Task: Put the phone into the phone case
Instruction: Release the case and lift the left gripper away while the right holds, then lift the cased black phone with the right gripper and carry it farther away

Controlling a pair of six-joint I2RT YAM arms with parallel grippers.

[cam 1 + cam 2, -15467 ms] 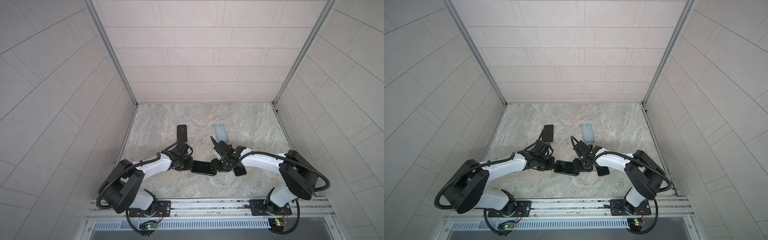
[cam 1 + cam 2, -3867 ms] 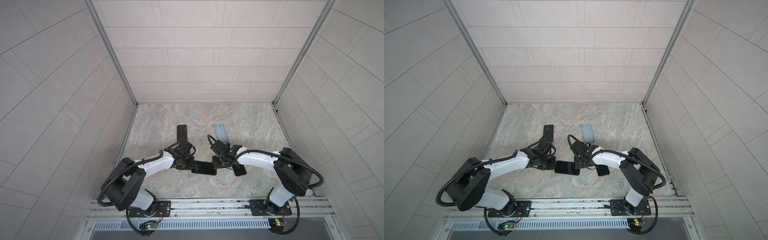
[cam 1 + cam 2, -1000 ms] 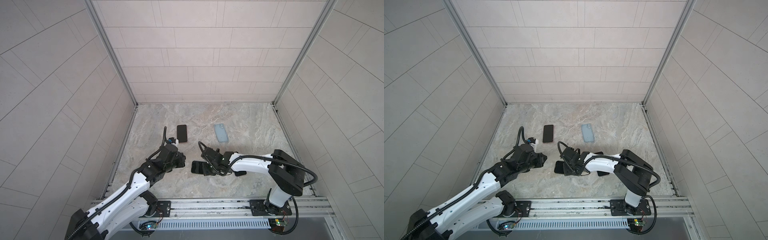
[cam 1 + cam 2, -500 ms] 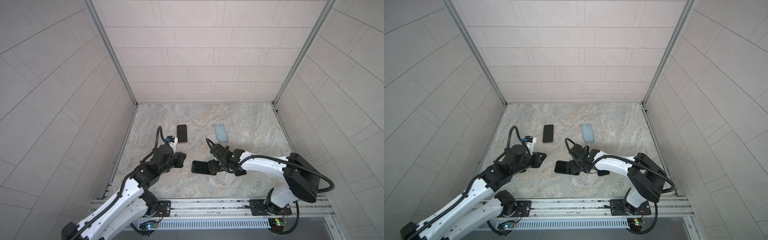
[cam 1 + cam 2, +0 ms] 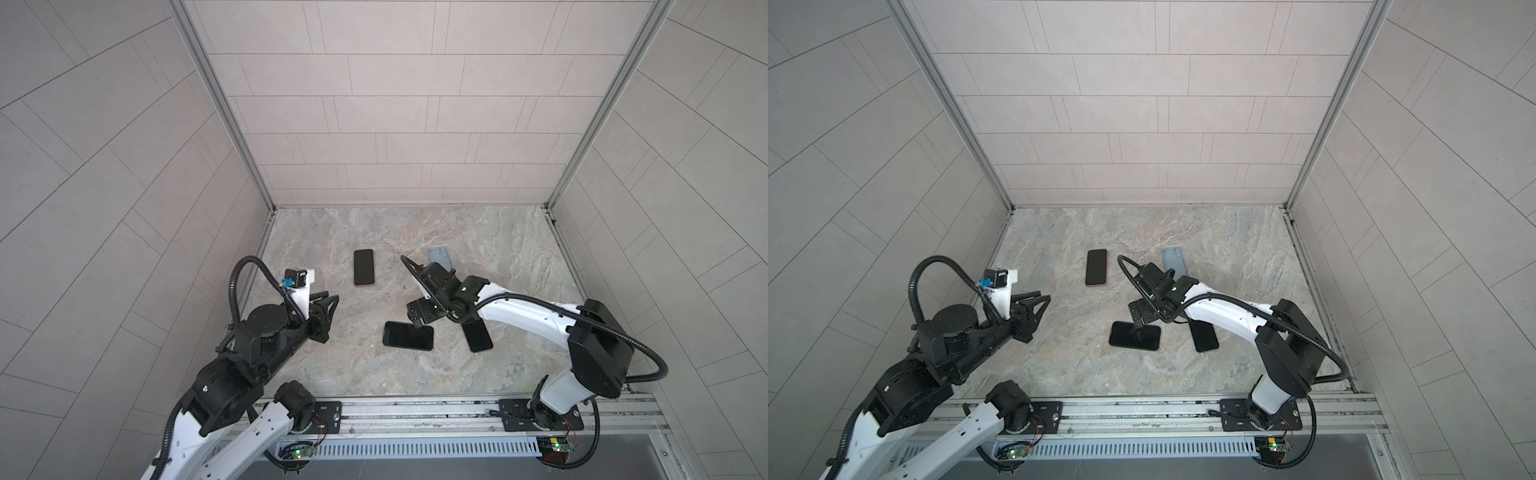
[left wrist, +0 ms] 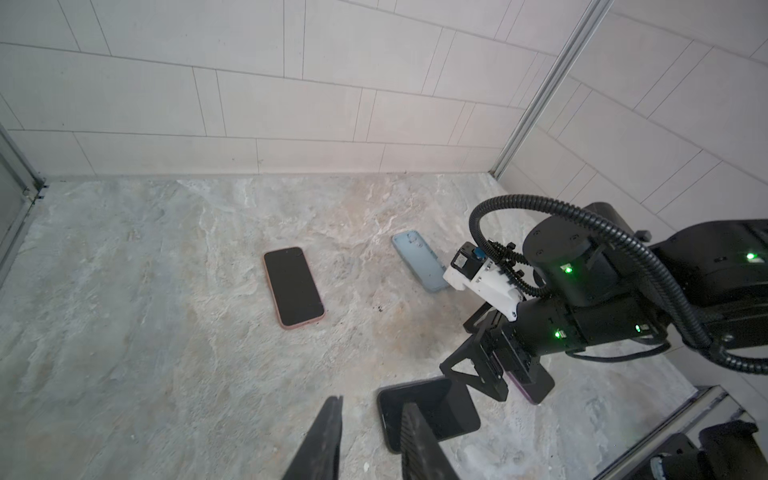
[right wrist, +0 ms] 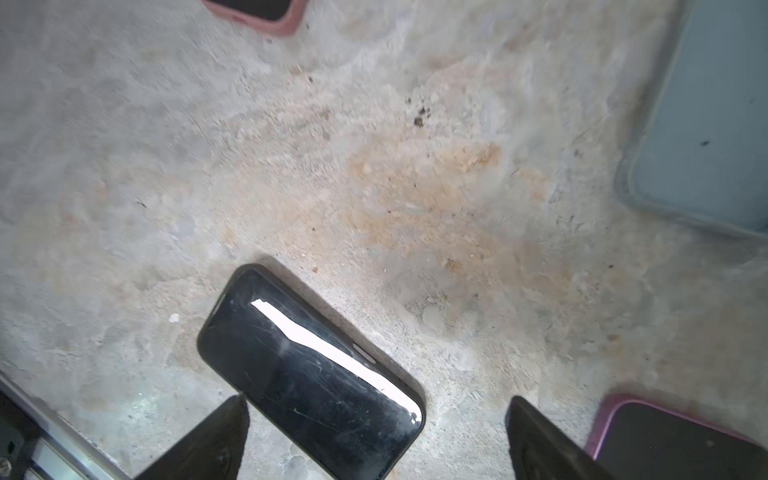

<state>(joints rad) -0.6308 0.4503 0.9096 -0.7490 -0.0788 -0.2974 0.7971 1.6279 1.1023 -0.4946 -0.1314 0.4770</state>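
Phone [image 5: 408, 336] is lying flat on the desk [image 5: 519, 257], apart from the blue phone case [image 5: 438, 255], which the right arm [image 5: 528, 309] is partly hiding. Right end effector [image 7: 376, 403] is hanging wide open over the phone, gripping nothing; left end effector [image 6: 372, 401] is standing slightly parted, empty. Purple-cased phone [image 5: 480, 340] is lying half under that arm

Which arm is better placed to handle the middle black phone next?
Right: the right tool hangs open directly above the black phone, while the left tool sits off to the side, clear of it.
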